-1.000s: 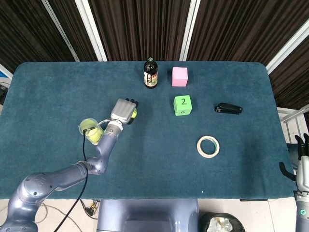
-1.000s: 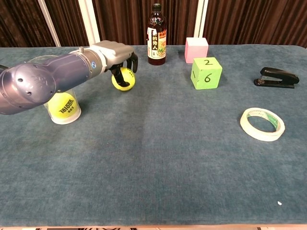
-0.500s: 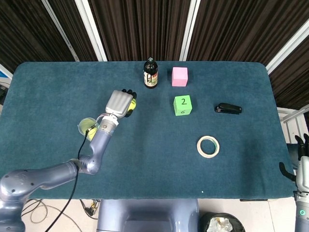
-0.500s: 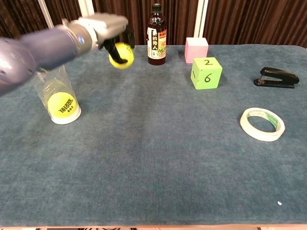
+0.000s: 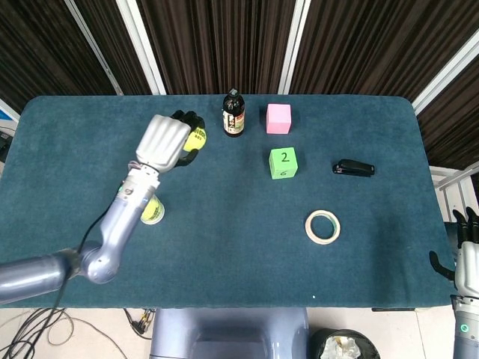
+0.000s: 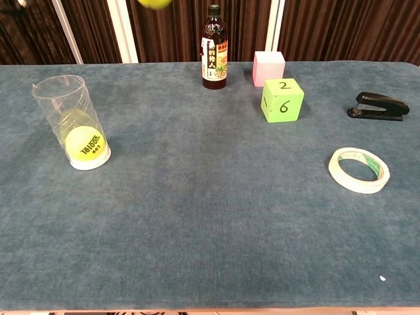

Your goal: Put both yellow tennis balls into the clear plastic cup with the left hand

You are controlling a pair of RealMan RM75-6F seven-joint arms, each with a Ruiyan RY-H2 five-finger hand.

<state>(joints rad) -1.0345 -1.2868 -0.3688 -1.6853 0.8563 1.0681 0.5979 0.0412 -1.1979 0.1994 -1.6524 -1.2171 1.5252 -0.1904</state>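
My left hand [image 5: 166, 142] is raised high above the table's left half and grips a yellow tennis ball [image 5: 198, 136]. In the chest view only the underside of that ball [image 6: 155, 2] shows at the top edge, and the hand itself is out of frame. The clear plastic cup [image 6: 65, 105] stands upright at the left with the other yellow tennis ball [image 6: 84, 144] at its bottom. From the head camera my forearm covers most of the cup [image 5: 153, 213]. My right hand [image 5: 468, 243] hangs off the table's right edge, holding nothing, fingers apart.
A dark bottle [image 5: 233, 114] and a pink cube [image 5: 278, 118] stand at the back centre. In front of them sits a green cube [image 5: 283, 163] with numbers. A black stapler [image 5: 353, 168] and a tape ring [image 5: 322, 226] lie on the right.
My left hand has lifted the tennis ball off the table, rising almost straight up. It has left the chest view, so the cup is now uncovered there.
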